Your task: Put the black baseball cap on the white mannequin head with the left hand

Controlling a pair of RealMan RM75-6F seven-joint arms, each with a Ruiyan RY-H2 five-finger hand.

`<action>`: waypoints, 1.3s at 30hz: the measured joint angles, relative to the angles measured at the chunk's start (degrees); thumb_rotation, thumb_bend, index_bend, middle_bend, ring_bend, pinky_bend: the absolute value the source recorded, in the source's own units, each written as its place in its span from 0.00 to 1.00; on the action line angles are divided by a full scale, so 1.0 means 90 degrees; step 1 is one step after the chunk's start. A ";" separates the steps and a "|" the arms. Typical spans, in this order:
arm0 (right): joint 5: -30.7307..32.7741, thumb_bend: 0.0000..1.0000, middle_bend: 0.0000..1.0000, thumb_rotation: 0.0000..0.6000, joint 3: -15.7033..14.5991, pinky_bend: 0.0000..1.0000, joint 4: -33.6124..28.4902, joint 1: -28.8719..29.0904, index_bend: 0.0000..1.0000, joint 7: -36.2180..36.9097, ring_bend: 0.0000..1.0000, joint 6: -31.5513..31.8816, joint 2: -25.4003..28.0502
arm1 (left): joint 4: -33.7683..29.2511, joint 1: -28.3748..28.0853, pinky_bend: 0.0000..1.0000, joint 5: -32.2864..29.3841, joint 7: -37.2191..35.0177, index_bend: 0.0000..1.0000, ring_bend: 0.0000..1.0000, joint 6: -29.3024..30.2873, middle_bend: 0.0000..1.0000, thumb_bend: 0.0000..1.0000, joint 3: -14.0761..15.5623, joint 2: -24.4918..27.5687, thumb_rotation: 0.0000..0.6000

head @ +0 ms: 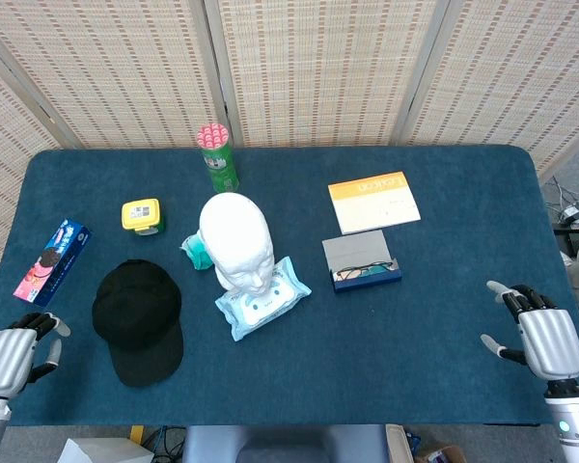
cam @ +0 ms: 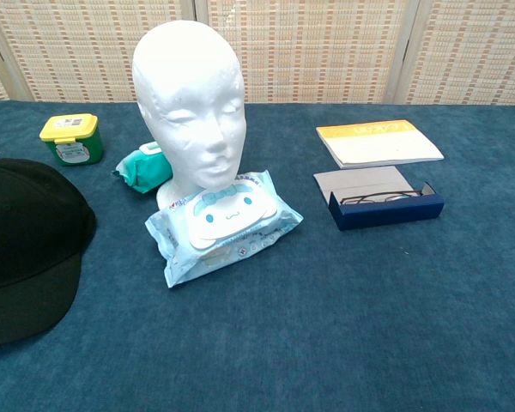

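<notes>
The black baseball cap [head: 138,316] lies flat on the blue table left of centre, brim toward the front edge; the chest view shows the cap [cam: 26,245] at its left border. The bare white mannequin head [head: 236,238] stands upright mid-table, facing the front, and fills the upper middle of the chest view as mannequin head [cam: 191,112]. My left hand [head: 17,352] hovers at the front left corner, well left of the cap, holding nothing. My right hand [head: 538,335] hovers at the front right, fingers apart and empty. Neither hand appears in the chest view.
A pale blue wet-wipes pack [head: 261,298] lies against the mannequin's front, a teal pouch [head: 196,253] to its left. A yellow-green box [head: 141,215], a cookie pack [head: 52,260], a green can [head: 216,159], an orange-white booklet [head: 373,202] and a glasses case [head: 361,260] are spread around.
</notes>
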 measured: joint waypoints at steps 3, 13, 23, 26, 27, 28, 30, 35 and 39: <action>0.0014 0.00 0.40 1.00 0.0012 0.40 -0.0010 0.0050 0.24 -0.0051 0.26 -0.0088 -0.0003 | -0.0005 0.0042 0.43 -0.0029 -0.0002 0.48 0.30 0.0052 0.42 0.52 0.0003 0.0006 1.00; 0.0105 0.00 0.40 1.00 0.0020 0.40 -0.0112 0.0185 0.24 -0.0300 0.26 -0.0348 -0.0010 | -0.0038 0.0177 0.50 0.0318 -0.0266 0.50 0.35 0.0356 0.49 0.52 0.0117 0.0059 1.00; 0.0119 0.00 0.40 1.00 0.0017 0.40 -0.0097 0.0166 0.24 -0.0238 0.26 -0.0300 0.0003 | -0.0195 0.0079 0.58 0.1609 -0.1123 0.40 0.39 0.0364 0.48 0.79 0.0707 0.0371 1.00; 0.0130 0.00 0.40 1.00 0.0009 0.40 -0.0099 0.0157 0.24 -0.0264 0.26 -0.0293 0.0002 | -0.0208 -0.0014 0.58 0.1861 -0.1335 0.39 0.39 0.0287 0.47 0.87 0.0851 0.0381 1.00; 0.0135 0.00 0.40 1.00 0.0010 0.40 -0.0098 0.0149 0.24 -0.0263 0.26 -0.0280 0.0000 | -0.0204 -0.0041 0.58 0.1921 -0.1390 0.39 0.39 0.0257 0.47 0.88 0.0893 0.0370 1.00; 0.0139 0.00 0.40 1.00 0.0011 0.40 -0.0099 0.0141 0.24 -0.0260 0.26 -0.0265 -0.0001 | -0.0194 -0.0078 0.58 0.1996 -0.1464 0.39 0.39 0.0213 0.47 0.89 0.0943 0.0349 1.00; 0.0139 0.00 0.40 1.00 0.0015 0.40 -0.0099 0.0127 0.24 -0.0245 0.26 -0.0229 -0.0005 | -0.0175 -0.0138 0.58 0.2096 -0.1570 0.39 0.39 0.0129 0.47 0.89 0.1001 0.0303 1.00; 0.0149 0.00 0.40 1.00 0.0016 0.40 -0.0081 0.0141 0.24 -0.0318 0.26 -0.0266 -0.0032 | -0.0115 -0.0320 0.58 0.2256 -0.1715 0.38 0.38 -0.0181 0.46 0.89 0.1138 0.0103 1.00; 0.0179 0.00 0.40 1.00 0.0012 0.40 -0.0095 0.0167 0.24 -0.0371 0.26 -0.0324 -0.0040 | -0.0057 -0.0467 0.58 0.2261 -0.1751 0.38 0.38 -0.0450 0.46 0.89 0.1176 -0.0106 1.00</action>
